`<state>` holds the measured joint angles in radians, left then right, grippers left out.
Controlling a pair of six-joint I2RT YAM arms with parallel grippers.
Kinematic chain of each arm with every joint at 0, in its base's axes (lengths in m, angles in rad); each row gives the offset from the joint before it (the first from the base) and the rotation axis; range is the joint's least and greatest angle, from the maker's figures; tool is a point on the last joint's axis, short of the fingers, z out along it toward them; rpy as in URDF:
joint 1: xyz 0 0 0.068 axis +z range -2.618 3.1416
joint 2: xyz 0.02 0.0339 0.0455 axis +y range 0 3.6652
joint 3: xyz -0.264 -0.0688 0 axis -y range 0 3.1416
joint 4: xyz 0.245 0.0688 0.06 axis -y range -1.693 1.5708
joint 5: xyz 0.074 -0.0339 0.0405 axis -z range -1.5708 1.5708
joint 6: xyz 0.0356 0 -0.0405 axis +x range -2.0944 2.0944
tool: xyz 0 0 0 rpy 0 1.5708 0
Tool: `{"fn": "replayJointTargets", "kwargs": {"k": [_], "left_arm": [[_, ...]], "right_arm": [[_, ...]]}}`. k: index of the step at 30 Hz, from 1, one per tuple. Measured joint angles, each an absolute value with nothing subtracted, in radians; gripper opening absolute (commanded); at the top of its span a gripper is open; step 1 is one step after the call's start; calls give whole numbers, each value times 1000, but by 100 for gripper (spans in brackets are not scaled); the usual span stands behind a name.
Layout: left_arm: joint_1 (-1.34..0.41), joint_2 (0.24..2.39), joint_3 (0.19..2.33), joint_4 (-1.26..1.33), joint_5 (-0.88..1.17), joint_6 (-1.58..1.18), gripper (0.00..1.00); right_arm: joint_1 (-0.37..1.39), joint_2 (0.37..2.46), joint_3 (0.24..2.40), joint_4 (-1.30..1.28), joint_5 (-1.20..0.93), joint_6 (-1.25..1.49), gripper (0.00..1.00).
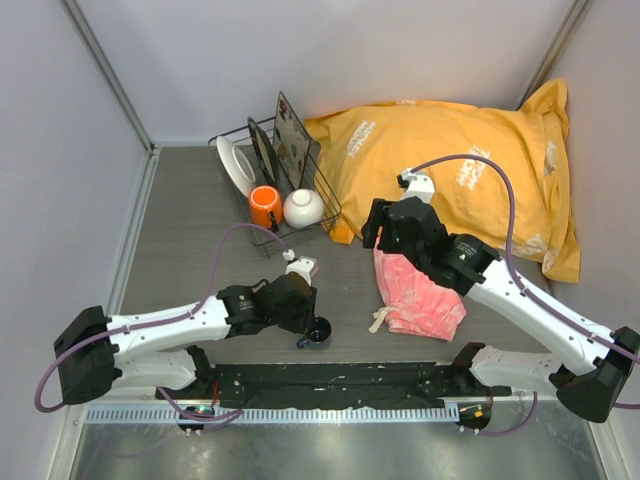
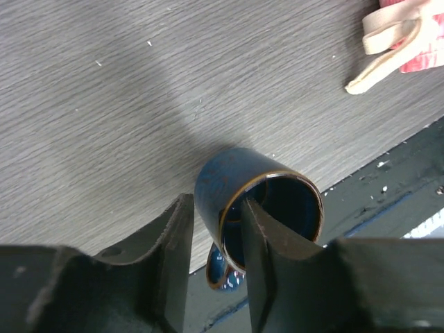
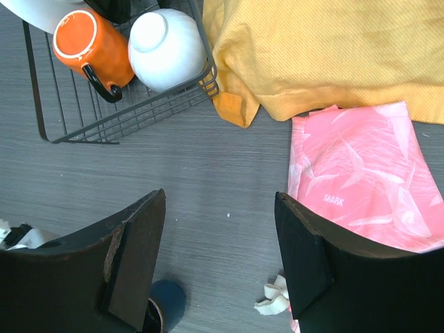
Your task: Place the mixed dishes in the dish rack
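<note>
Inspecting the left gripper (image 2: 215,202), we find its jaws narrowed astride the wall of the small dark-blue glazed cup (image 2: 236,173), one finger inside and one outside. The cup sits at the near edge of the grey wood-grain table (image 1: 200,230), and we cannot tell whether the grip is firm. The right gripper (image 3: 218,201) hangs wide open and empty between the dark grey wire dish rack (image 3: 132,114) and the pink cloth (image 3: 361,173).

The one word that can be read is "SHARK", printed in small white capitals on the pink cloth (image 3: 361,173), seen from the right wrist. The yellow bag (image 1: 440,150) carries patches of white print in the top view, but they are too small and blurred to make out.
</note>
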<state>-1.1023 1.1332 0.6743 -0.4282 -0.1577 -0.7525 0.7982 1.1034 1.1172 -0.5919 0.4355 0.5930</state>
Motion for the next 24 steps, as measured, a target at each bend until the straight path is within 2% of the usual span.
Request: {"fn": "replayJointTargets", "kwargs": {"k": [3, 6, 7, 14, 18, 21, 24], "left_arm": [[-1102, 1183, 676, -410, -145, -750, 25], [-1105, 1236, 696, -406, -138, -742, 11], [-1105, 1254, 706, -406, -138, -735, 1], [-1113, 1285, 770, -456, -165, -719, 0], [-1111, 1152, 775, -486, -227, -722, 0], [-1074, 982, 764, -459, -244, -741, 0], [-960, 759, 720, -368, -223, -789, 0]], "right_arm": [[794, 1103, 1114, -591, 429, 593, 70], [787, 1103, 1111, -591, 423, 591, 70], [783, 1103, 1110, -590, 420, 591, 70], [738, 1060, 1078, -583, 404, 590, 70], [670, 1026, 1034, -542, 324, 589, 75], [584, 991, 958, -447, 120, 591, 77], [513, 974, 865, -303, -110, 621, 78]]}}
